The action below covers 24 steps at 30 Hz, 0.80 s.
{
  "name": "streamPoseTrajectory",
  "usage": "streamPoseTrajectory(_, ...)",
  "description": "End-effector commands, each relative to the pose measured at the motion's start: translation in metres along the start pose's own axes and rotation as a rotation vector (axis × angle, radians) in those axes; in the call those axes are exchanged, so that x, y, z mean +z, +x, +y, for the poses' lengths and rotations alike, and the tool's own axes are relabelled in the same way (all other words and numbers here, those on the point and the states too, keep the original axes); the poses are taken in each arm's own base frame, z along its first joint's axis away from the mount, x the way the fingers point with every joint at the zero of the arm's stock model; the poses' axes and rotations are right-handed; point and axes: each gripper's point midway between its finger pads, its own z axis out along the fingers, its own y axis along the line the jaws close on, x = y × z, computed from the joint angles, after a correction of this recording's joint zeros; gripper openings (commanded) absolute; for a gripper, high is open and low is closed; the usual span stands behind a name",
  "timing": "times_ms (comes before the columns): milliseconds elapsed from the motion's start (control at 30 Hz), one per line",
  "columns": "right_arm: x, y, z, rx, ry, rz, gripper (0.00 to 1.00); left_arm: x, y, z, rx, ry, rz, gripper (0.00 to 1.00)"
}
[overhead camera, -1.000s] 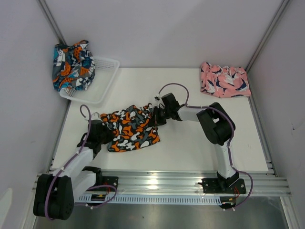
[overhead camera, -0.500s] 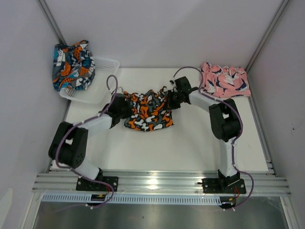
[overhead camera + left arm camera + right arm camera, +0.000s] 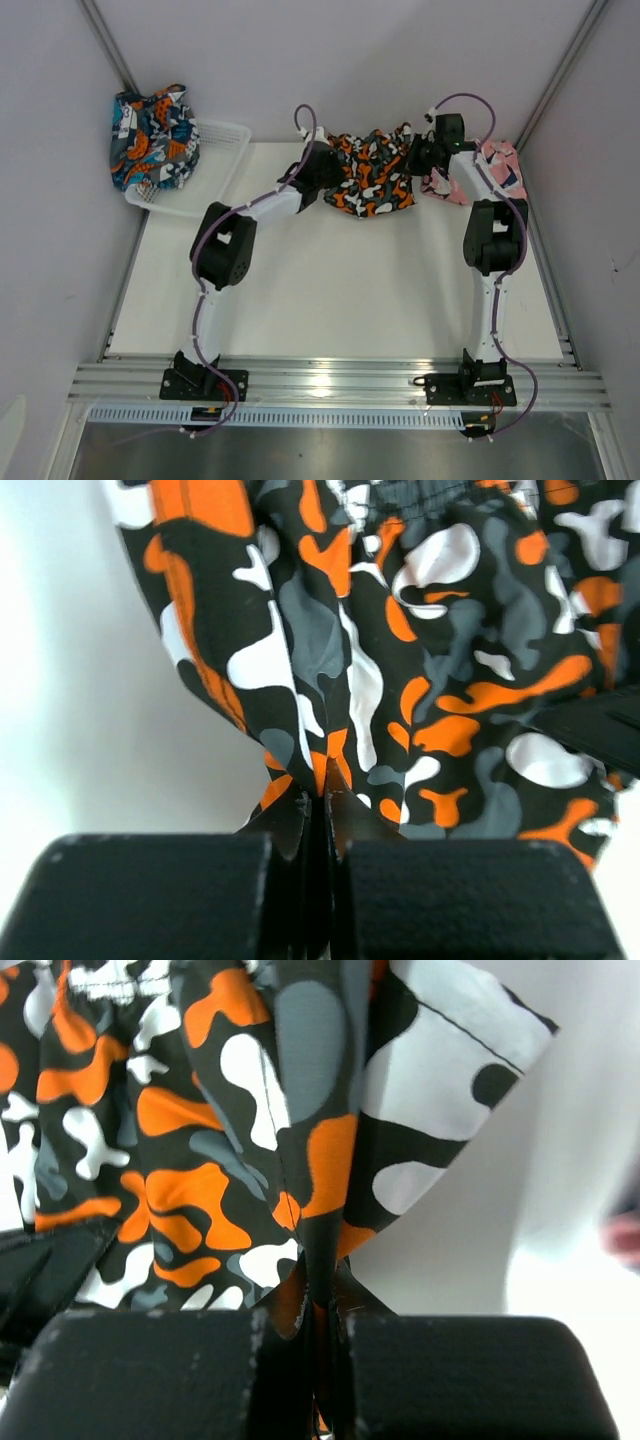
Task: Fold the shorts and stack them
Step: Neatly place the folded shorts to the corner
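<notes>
White walls close in a white tabletop [image 3: 330, 290], with a metal rail [image 3: 330, 380] along its near edge where both arms are bolted.

At the far left corner stands a basket [image 3: 222, 170]. Teal shorts [image 3: 150, 138] lie bunched over its left end and reach past its rim toward the wall.

Both arms stretch toward the far edge. The left gripper [image 3: 327, 172] is at the left side of the black shorts [image 3: 372, 175]. Its wrist view shows the two fingers pressed together on a pinch of the cloth [image 3: 322, 815], with folds of the shorts [image 3: 400, 650] fanning out from them.

Black shorts hang stretched between the two grippers at the middle of the far edge. Their top runs from one gripper to the other and the rest sags below in creases. Whether the lower hem touches the tabletop cannot be told.

The right gripper [image 3: 418, 158] holds the right side of the black shorts. Its wrist view shows its fingers likewise squeezed onto a fold of the fabric [image 3: 322, 1300].

Pink shorts [image 3: 503, 175] lie at the far right corner, just beyond the right arm, which covers part of them.
</notes>
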Motion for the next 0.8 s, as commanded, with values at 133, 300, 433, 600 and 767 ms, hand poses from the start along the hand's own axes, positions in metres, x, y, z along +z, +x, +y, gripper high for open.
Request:
streamPoseTrajectory(133, -0.025, -0.068, -0.044, 0.071, -0.04, -0.132, 0.0, 0.046, -0.032, -0.106, -0.081, 0.324, -0.145, 0.0)
streamPoseTrajectory(300, -0.054, -0.103, -0.067, 0.103, -0.036, -0.219, 0.0, 0.045, -0.062, -0.177, -0.142, 0.513, -0.264, 0.0)
streamPoseTrajectory(433, -0.075, -0.119, -0.087, 0.132, -0.031, -0.269, 0.0, 0.035, -0.062, -0.213, -0.209, 0.618, -0.391, 0.0)
streamPoseTrajectory(600, -0.098, -0.141, -0.113, 0.175, -0.02, -0.351, 0.0, 0.026, -0.054, -0.238, -0.241, 0.677, -0.504, 0.0)
streamPoseTrajectory(767, -0.119, -0.152, -0.145, 0.232, 0.037, -0.423, 0.0, 0.005, -0.062, -0.251, -0.38, 0.746, -0.668, 0.0)
